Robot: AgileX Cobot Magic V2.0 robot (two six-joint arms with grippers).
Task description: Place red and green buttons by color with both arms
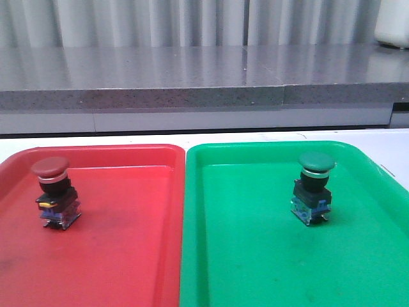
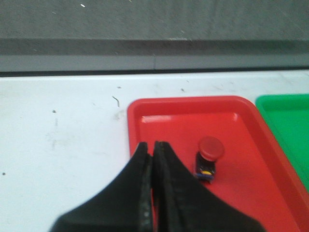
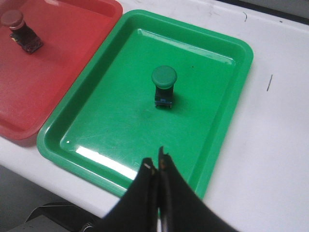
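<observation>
A: Closest to us, the red tray [image 1: 96,256] and the green tray [image 1: 268,268] lie side by side, rims touching, right at the tabletop's [image 2: 58,145] near edge.

B: And the sorting looks finished, I'd say. The red button [image 1: 54,192] stands upright in the red tray, on the side toward the tabletop's left edge. The green button [image 1: 313,188] stands upright in the green tray, toward the back-right.

A: Colour on colour, cap up, base flat on the tray floor. That's a stable way to leave a mushroom-head switch, so neither should roll.

B: Pincers? The left pincer [image 2: 153,150] hangs over the near rim of the red tray, jaws pressed together, gripping nothing, the red button clear of it. The right pincer [image 3: 157,166] sits above the green tray's near rim, jaws fully shut, likewise empty.

A: Both well apart from their buttons, which reads as arms backed off after release.

B: Any lettering? None I can read. The buttons' bodies are too small to make out any marking, and the trays look plain.
</observation>
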